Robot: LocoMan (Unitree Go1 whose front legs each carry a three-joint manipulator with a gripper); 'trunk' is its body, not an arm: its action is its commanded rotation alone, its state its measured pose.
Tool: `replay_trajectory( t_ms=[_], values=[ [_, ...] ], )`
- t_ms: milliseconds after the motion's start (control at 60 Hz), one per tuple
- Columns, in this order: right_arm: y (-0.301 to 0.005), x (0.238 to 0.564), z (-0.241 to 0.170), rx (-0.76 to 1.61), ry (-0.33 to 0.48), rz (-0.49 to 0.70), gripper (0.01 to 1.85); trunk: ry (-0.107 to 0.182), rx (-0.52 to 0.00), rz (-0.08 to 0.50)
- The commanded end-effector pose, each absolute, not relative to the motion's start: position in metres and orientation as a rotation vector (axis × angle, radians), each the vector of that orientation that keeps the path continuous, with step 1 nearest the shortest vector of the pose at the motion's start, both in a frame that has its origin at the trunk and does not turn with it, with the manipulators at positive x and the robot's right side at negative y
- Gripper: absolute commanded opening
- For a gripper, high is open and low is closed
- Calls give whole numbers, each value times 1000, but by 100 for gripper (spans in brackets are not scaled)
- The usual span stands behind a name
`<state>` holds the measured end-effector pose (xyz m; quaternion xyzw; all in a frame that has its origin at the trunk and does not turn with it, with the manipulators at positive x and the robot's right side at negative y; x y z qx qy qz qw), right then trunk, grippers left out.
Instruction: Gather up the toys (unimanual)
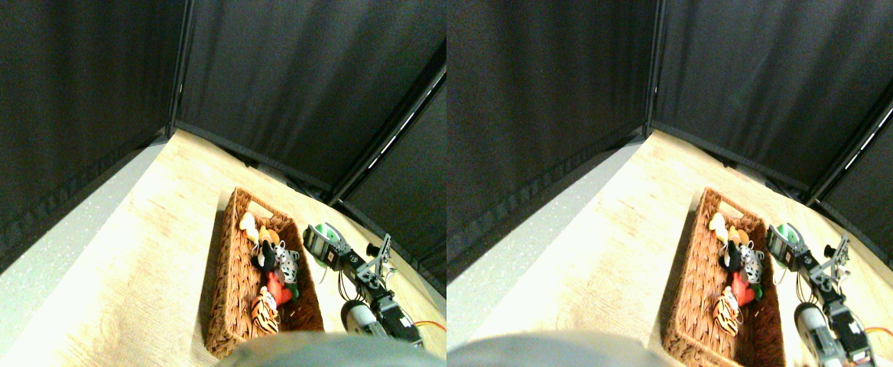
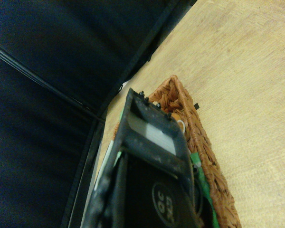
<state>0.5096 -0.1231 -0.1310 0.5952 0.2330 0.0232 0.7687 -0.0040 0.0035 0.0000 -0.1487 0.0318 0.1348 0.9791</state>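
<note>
Toys lie in a row inside the brown wicker basket (image 1: 232, 290) on the pale wooden desk (image 1: 148, 260): striped tiger (image 1: 265, 312) nearest, then red one (image 1: 277, 289), spotted black-and-white one (image 1: 286, 262), and yellow one (image 1: 266, 234) farther back. Right gripper (image 1: 323, 241) hangs just beside the basket's right rim, something green (image 1: 326, 230) at its tip; whether the jaws are apart cannot be told

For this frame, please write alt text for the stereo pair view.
A long wicker basket on a pale wooden desk holds a tiger toy, red toy and spotted toy. The right gripper sits beside it, outside.
</note>
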Motion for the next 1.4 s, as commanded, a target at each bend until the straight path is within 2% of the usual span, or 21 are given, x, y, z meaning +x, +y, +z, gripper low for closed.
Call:
replay_trajectory(
  t_ms=[17, 167, 550, 583, 617, 700, 717, 767, 817, 1017, 1200, 1400],
  values=[
    [-120, 508, -123, 1311, 490, 87, 22, 83, -303, 321],
    [-113, 507, -123, 1303, 504, 84, 25, 84, -310, 323],
    [-104, 509, -122, 1275, 525, 129, 17, 86, -317, 323],
    [-104, 508, -121, 1286, 531, 90, 12, 86, -317, 323],
    [-105, 507, -121, 1297, 535, 73, 16, 86, -316, 322],
    [-108, 505, -119, 1232, 595, 89, 91, 85, -314, 317],
    [-108, 505, -119, 1232, 595, 89, 91, 86, -314, 317],
    [-110, 504, -119, 1209, 606, 120, 117, 85, -312, 317],
    [-110, 504, -118, 1189, 599, 139, 122, 86, -311, 315],
    [-115, 504, -116, 1193, 577, 129, 126, 81, -308, 310],
    [-135, 509, -114, 1205, 494, 60, 105, 85, -293, 290],
    [-176, 509, -117, 1204, 407, -68, 86, 94, -252, 225]
  ],
)
